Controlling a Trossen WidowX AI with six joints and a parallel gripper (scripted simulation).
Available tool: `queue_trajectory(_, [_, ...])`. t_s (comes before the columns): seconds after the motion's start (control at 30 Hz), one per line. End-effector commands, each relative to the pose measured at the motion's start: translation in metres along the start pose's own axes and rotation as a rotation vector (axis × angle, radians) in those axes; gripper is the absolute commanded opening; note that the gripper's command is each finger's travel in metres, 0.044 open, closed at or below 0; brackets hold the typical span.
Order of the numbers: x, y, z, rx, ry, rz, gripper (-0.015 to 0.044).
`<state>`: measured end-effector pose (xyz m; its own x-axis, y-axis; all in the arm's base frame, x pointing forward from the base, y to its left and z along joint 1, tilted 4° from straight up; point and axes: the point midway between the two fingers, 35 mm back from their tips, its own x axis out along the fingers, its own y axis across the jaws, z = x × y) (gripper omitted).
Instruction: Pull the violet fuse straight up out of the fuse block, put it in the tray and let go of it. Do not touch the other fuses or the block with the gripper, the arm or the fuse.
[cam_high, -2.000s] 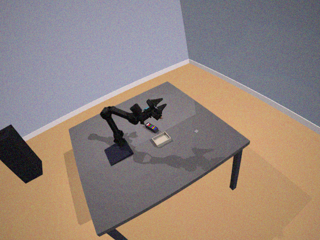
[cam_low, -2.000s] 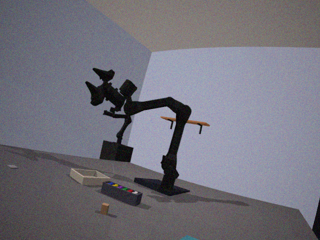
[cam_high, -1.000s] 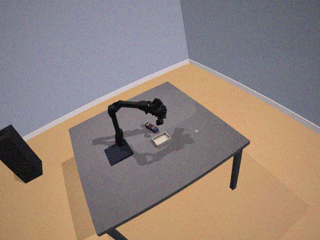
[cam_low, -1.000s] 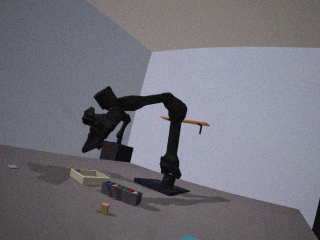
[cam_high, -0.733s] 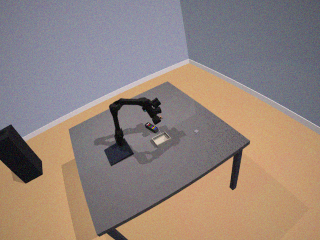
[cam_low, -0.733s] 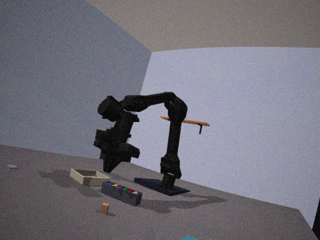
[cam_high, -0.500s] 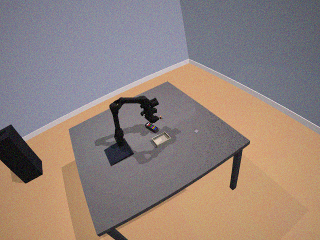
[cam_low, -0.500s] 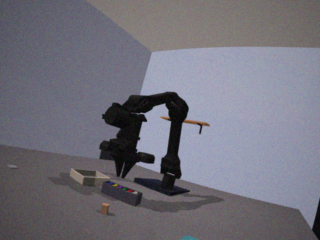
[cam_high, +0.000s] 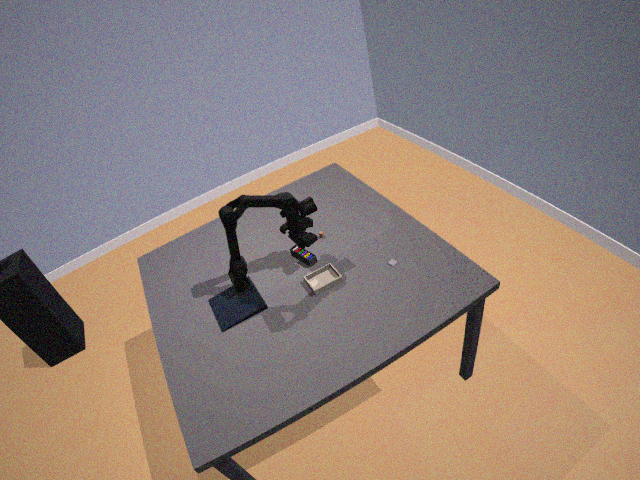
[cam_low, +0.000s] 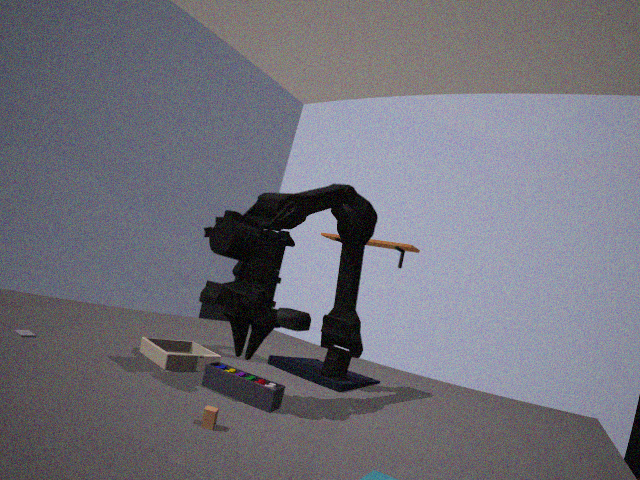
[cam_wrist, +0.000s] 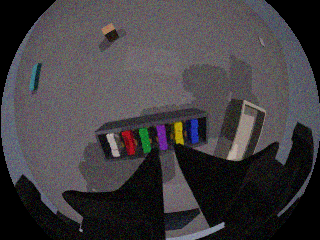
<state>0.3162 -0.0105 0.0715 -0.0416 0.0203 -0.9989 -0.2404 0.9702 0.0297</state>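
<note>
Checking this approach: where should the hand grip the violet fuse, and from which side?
Grip the violet fuse by its exposed top, coming straight down from above. It sits in the fuse block between the green and yellow fuses, so only the top is free. The hand hangs above the block, narrowed, holding nothing.

The arm (cam_low: 347, 268) rises upright from its base, bends at the elbow and reaches forward level; the wrist drops straight down; the gripper (cam_low: 248, 352) points downward, its two dark fingers drawn nearly together with a slim gap between, nothing held between them.
</note>
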Motion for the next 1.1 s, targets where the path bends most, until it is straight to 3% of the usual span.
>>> queue_trajectory(0.0, [0.004, -0.001, 0.0, -0.006, 0.002, -0.005, 0.0072])
queue_trajectory(1.07, [0.025, 0.0, -0.002, -0.006, 0.003, -0.005, 0.0072])
